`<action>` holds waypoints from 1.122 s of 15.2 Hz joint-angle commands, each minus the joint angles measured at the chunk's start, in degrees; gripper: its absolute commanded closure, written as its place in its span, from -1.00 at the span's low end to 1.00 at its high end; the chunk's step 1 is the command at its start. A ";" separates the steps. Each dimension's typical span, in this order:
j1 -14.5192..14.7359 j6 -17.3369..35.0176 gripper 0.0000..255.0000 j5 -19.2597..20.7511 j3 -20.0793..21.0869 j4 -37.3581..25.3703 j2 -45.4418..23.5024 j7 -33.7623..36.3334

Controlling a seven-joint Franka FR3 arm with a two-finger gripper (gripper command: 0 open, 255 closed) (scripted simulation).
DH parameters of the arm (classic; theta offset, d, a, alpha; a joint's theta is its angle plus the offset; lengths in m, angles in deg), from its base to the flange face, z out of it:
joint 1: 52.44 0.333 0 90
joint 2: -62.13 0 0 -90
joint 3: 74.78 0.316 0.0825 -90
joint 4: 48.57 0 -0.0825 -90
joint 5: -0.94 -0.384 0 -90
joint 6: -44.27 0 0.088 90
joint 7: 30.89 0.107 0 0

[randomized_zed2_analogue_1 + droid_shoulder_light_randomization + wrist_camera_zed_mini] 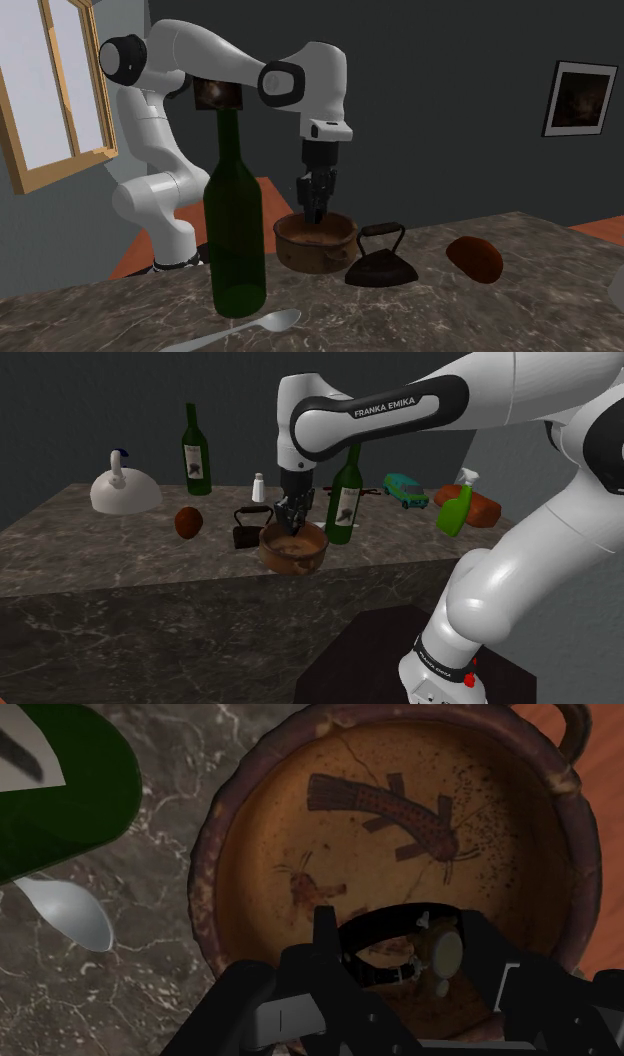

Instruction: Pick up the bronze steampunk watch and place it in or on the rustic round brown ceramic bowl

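The round brown bowl [293, 549] [315, 240] stands near the front edge of the dark marble table; its rim [210, 854] rings a painted inside. My black gripper [292, 522] [316, 205] [400, 954] hangs straight down just over the bowl's mouth. Between its fingers sits the bronze watch [440, 954], its dark strap looped from one finger to the other, and both fingers press on it. The watch hangs above the inside of the bowl.
A green wine bottle [346, 502] [235, 230] stands close beside the bowl, a black flat iron [248, 528] [380, 258] on its other side. A spoon [250, 325] [65, 909] lies near the bottle. Further off stand a brown lump [188, 522], a white kettle [125, 487], a second bottle [196, 452] and a green spray bottle [457, 507].
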 commanded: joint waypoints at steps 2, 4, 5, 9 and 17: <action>0.00 0.04 1.00 0.00 0.00 0.03 -0.01 0.00; 0.00 0.03 -1.00 0.00 0.00 0.02 -0.01 0.00; 0.00 0.03 -1.00 0.00 0.00 0.02 -0.01 0.00; 0.00 0.03 -1.00 0.00 0.00 0.02 -0.01 0.00; -0.01 -7.31 -1.00 0.00 -0.11 -6.92 0.41 -0.04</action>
